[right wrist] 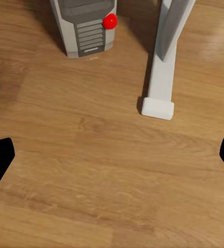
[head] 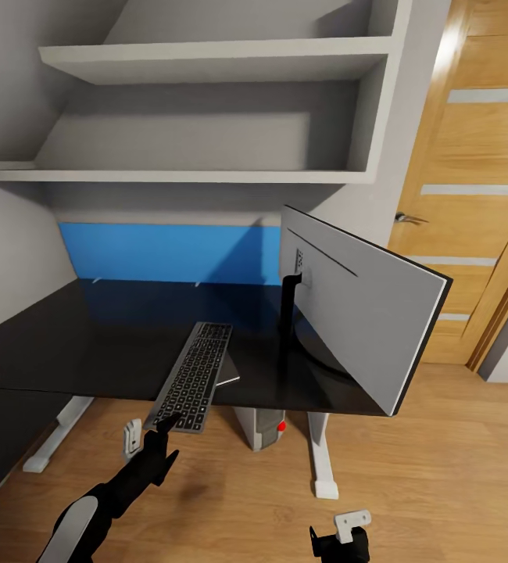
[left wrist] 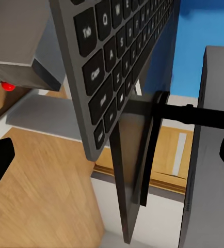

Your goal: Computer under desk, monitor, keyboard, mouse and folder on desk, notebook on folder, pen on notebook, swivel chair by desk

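Left end effector (head: 146,439) reaching at the near end of the keyboard (head: 194,374), which is lying on the bench (head: 59,344).

The left end effector is hanging with its fingers spread apart just off the bench's front edge, its dark fingertip at the keyboard's overhanging near corner and gripping nothing. The keyboard is running lengthwise away from the robot, partly over a thin grey notebook (head: 227,367) and beside the monitor (head: 363,305), which is standing on the bench's right part with its silver back showing. The right end effector (head: 346,533) is hovering low over the wood floor (right wrist: 91,155) with its fingers parted and empty. The computer (right wrist: 83,26) is sitting on the floor under the bench, by the white leg (right wrist: 163,67).
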`<state>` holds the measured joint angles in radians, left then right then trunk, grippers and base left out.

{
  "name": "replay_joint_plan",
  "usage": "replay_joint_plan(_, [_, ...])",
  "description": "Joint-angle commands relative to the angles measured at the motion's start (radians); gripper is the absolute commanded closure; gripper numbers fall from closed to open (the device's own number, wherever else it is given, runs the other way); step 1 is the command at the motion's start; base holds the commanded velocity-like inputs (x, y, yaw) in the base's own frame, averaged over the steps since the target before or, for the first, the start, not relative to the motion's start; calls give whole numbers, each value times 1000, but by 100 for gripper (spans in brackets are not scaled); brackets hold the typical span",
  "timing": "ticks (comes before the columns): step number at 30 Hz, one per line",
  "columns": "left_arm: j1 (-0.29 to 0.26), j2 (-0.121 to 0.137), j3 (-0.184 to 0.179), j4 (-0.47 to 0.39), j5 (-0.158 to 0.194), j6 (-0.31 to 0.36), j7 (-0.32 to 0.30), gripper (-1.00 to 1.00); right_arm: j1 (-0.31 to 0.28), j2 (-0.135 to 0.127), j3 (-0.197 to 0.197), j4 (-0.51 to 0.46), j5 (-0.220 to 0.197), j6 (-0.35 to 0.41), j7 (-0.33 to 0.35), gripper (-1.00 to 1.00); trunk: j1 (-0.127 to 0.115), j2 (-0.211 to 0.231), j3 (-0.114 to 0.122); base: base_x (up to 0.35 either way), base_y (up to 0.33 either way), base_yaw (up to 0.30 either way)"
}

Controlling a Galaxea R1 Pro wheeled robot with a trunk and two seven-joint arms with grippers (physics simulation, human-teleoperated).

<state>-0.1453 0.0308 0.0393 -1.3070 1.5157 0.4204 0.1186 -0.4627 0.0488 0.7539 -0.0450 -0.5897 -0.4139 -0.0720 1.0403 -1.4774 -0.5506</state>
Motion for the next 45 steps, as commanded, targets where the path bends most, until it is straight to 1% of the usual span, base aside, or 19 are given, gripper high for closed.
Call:
replay_joint_plan(1, [0,0,1,-1,11,4,9,-100,-1,0,9,0,-3,-2,-6,-100,0,-1,-1,0,0,0])
replay_joint_plan(12, [0,0,-2,-2,9,3,9,-100,-1,0,9,0,-3,-2,-6,-100,0,-1,-1,0,0,0])
replay_joint_plan(24, [0,1,-4,-2,8,3,10,-100,-1,0,9,0,-4,-2,-6,-100,46,-85,-39,0,0,0])
replay_joint_plan(45, [0,1,-7,-2,9,4,8,-100,-1,4,9,0,-4,-2,-6,-100,46,-85,-39,0,0,0])
